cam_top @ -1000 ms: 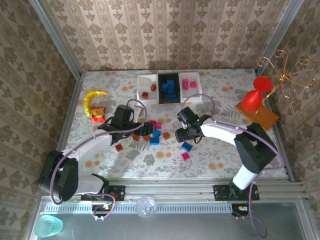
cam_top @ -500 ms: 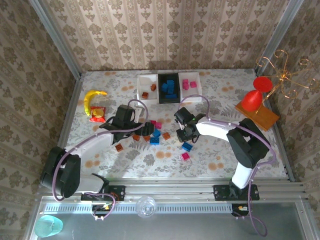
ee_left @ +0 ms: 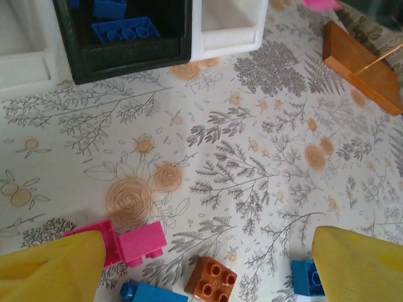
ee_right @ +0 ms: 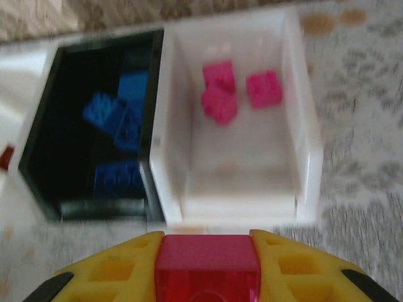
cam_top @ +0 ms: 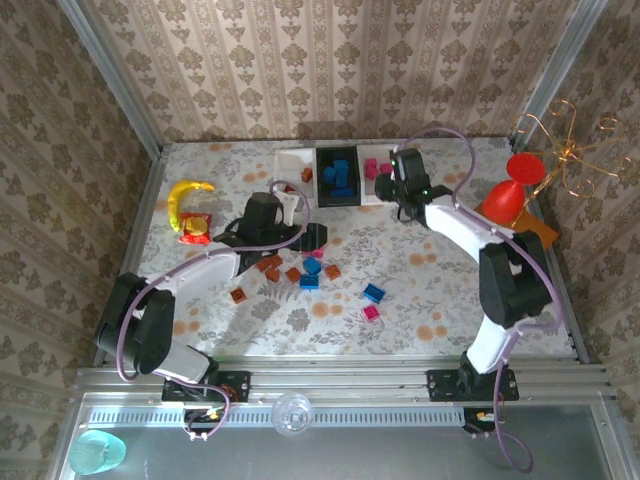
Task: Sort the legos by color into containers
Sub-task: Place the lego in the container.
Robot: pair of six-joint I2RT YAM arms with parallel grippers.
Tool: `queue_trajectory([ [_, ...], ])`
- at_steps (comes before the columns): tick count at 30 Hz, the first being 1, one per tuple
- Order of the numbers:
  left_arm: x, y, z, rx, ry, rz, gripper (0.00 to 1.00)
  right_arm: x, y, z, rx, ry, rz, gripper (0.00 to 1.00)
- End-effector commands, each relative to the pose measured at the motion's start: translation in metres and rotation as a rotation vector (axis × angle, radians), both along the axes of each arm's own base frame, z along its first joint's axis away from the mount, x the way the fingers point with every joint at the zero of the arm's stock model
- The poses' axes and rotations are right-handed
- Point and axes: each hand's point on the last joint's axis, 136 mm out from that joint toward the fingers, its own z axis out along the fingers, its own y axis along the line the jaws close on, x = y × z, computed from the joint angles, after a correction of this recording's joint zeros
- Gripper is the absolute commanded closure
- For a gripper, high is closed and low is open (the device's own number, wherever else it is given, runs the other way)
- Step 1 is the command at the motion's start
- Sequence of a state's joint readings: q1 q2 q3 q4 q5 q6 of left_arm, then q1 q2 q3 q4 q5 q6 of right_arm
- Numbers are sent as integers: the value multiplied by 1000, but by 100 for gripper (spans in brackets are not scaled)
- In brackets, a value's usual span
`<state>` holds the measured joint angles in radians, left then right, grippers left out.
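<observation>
**Sorting half done, three trays (cam_top: 279,172) part-filled by color**
Right gripper (ee_right: 208,245), clamping a pink lego (ee_right: 208,277), hovers just near of the right white tray (ee_right: 303,126); left gripper (ee_left: 204,258) gapes empty above roughly ten loose legos (cam_top: 308,272) mid-table.

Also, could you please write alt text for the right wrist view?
The right gripper clamps a pink lego between yellow fingers; beyond it is a white tray holding pink bricks. Left of that, a black tray holds blue bricks.
</observation>
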<state>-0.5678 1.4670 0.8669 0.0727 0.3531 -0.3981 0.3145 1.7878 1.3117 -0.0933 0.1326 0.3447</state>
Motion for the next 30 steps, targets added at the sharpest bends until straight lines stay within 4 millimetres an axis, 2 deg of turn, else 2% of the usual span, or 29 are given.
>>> queue_trajectory([
  [1, 4, -7, 10, -29, -9, -8, 13, 32, -8, -10, -31, -10, -58, 66],
  [5, 1, -5, 7, -11, 0, -15, 13, 65, -9, -31, -24, 12, -77, 64],
  [10, -2, 0, 10, 11, -10, -10, 13, 94, -7, -44, -51, 36, -70, 58],
  [13, -2, 3, 9, 26, -17, -6, 13, 101, -4, -42, -54, 41, -58, 52],
  [16, -2, 6, 7, 46, -17, -4, 13, 96, -6, -25, -56, 20, -51, 42],
  [19, -2, 13, 4, 74, -20, 5, 13, 78, -6, -2, -37, -12, -27, 37],
  [22, -2, 28, -5, 109, -10, 39, 13, 40, -1, 8, 26, -16, 18, 34],
  [26, -4, 53, -20, 145, 34, 91, 13, -29, 20, 0, 71, 17, 118, 30],
  [27, -6, 56, -23, 164, 34, 91, 13, -46, 25, -7, 52, 39, 140, 29],
  [30, -14, 45, -33, 274, 37, 6, 13, -87, 31, -18, -20, 77, 193, 26],
])
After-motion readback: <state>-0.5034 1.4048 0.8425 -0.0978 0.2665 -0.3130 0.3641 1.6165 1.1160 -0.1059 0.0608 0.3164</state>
